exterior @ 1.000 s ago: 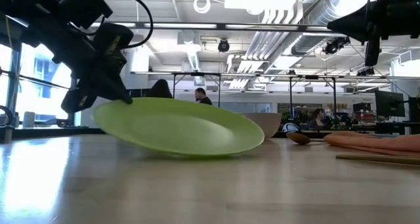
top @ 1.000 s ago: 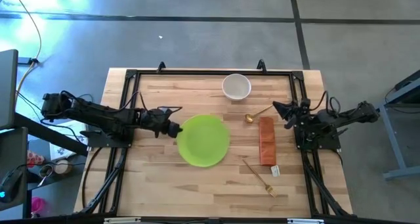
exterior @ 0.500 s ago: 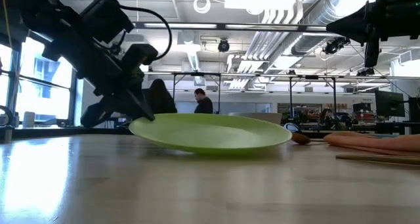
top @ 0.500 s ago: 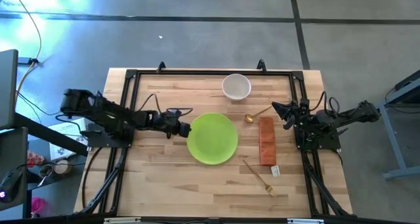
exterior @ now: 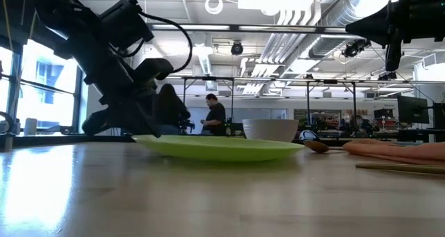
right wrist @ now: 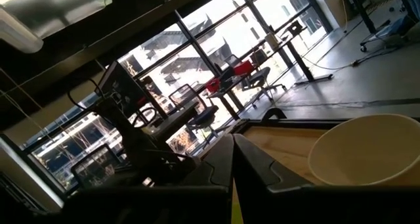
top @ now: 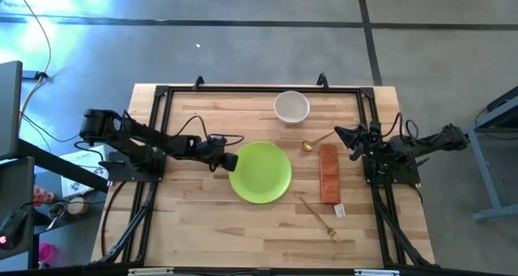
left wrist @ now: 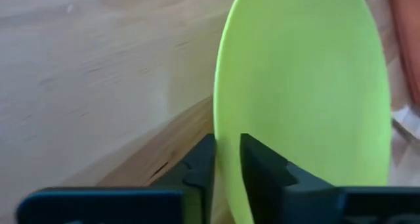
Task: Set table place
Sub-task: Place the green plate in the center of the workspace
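The lime-green plate (top: 263, 172) lies flat on the middle of the table (top: 202, 227); it also shows in the low view (exterior: 222, 148). My left gripper (top: 227, 158) is at the plate's left rim and is opening to let it go. The white bowl (top: 291, 107) stands at the far edge. The gold spoon (top: 317, 139) lies right of the plate. The gold fork (top: 322, 219) lies near the front right. My right gripper (top: 344, 136) waits, shut and empty, above the table's right side. My left gripper has the plate's left rim (left wrist: 222, 129) loose between its two fingers, one finger (left wrist: 200, 165) under the rim and one (left wrist: 262, 165) over it. The fingers come steeply down from the table's left. The plate rests flat on the table.
An orange-brown strip (top: 329, 172) lies between the spoon and the fork, with a small white piece (top: 340, 211) at its near end. The black rail frame (top: 162, 106) runs along the table's edges. People sit in the room beyond (exterior: 212, 115).
My left gripper has gone toward the table's right edge and down with the plate. The plate, first tilted with its left rim raised, has come down level and now lies flat on the table, a little farther right than before.
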Robot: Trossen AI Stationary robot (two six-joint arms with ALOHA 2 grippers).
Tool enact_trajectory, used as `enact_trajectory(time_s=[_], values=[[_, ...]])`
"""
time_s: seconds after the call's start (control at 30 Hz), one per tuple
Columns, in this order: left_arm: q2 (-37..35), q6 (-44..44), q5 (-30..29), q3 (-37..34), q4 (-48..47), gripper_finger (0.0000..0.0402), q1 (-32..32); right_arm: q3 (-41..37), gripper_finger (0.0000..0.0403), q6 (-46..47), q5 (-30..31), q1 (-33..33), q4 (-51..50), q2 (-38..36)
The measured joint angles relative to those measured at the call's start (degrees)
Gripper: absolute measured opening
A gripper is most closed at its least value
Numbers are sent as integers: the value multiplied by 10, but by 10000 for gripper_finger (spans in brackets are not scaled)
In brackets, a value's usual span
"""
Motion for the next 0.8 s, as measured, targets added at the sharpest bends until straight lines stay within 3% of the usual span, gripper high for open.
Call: enact_trajectory(time_s=[0.27, 0.37, 0.53, 0.67, 0.8], values=[[0, 33, -2, 35, -21, 171, 0, 35, 0, 15, 7, 0, -52, 9], [0, 49, 3, 63, -72, 207, 0, 110, 0, 22, 30, 0, -162, 31], [0, 80, 0, 124, -167, 250, 0, 281, 0, 129, 56, -27, -459, 119], [0, 124, -20, 190, -250, 263, 0, 398, 0, 211, -5, -82, -643, 231], [0, 166, -45, 258, -332, 262, 0, 479, 16, 200, -113, -156, -703, 352]])
